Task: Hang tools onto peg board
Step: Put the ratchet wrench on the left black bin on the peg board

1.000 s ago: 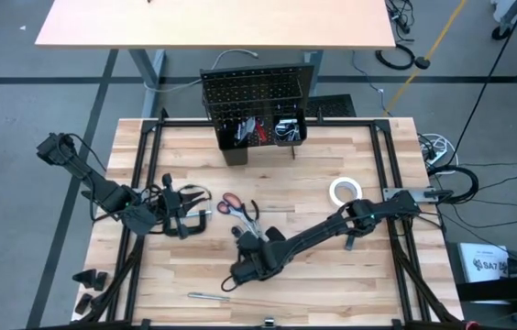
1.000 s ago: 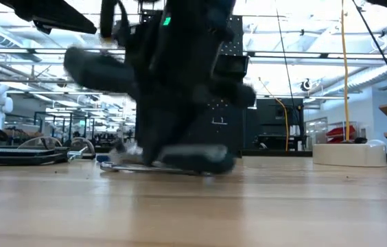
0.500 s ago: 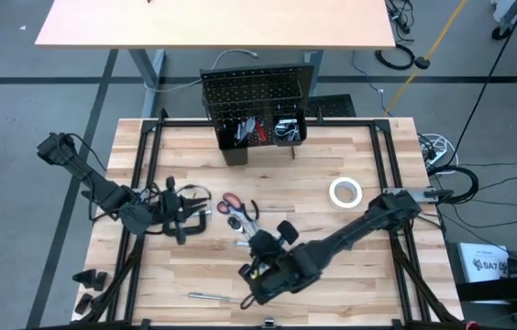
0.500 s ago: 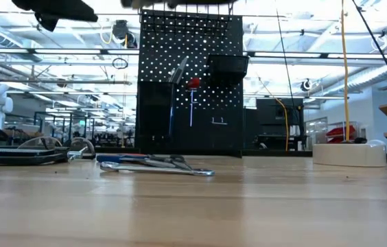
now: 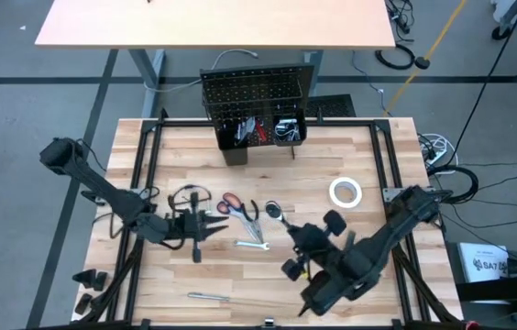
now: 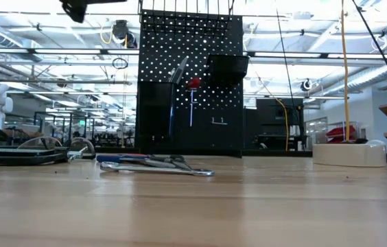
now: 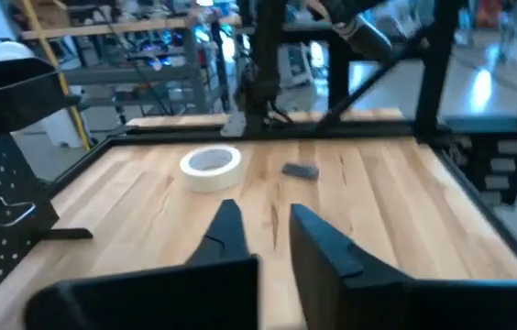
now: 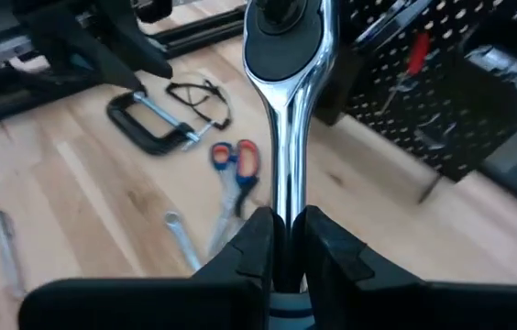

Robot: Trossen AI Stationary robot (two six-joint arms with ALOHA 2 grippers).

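My right gripper (image 8: 284,229) (image 5: 295,236) is shut on a chrome ratchet wrench (image 8: 286,110), well above the middle of the table. On the table to its left lie red-handled scissors (image 5: 232,203), pliers (image 5: 250,213), a flat wrench (image 5: 252,244), safety glasses (image 5: 188,195) and a black C-clamp (image 8: 153,124). My left gripper (image 5: 211,223) (image 7: 266,215) hovers over the clamp, pointing toward the table's right edge, fingers slightly apart with nothing between them. The black peg board (image 5: 257,92) (image 6: 190,82) stands upright at the far edge, a red screwdriver (image 6: 192,86) hanging on it. My right gripper pinches the ratchet wrench's shaft (image 8: 286,197) between its two fingers. The wrench lies along the fingers, its round head (image 8: 281,27) sticking out beyond the fingertips. The fingers slant down toward the table's far left. The wrench is lifted clear of the table.
A white tape roll (image 5: 345,192) (image 7: 211,162) lies right of centre, with a small dark piece (image 7: 300,170) near it. A thin metal tool (image 5: 208,295) lies near the front edge. Black bins (image 5: 240,136) hang on the board. A dark frame (image 5: 148,174) edges the table.
My right gripper has risen from the tabletop with the ratchet wrench, lifting it clear, and has swung toward the table's right edge. My left gripper has moved toward the table's right edge, closer to the scissors.
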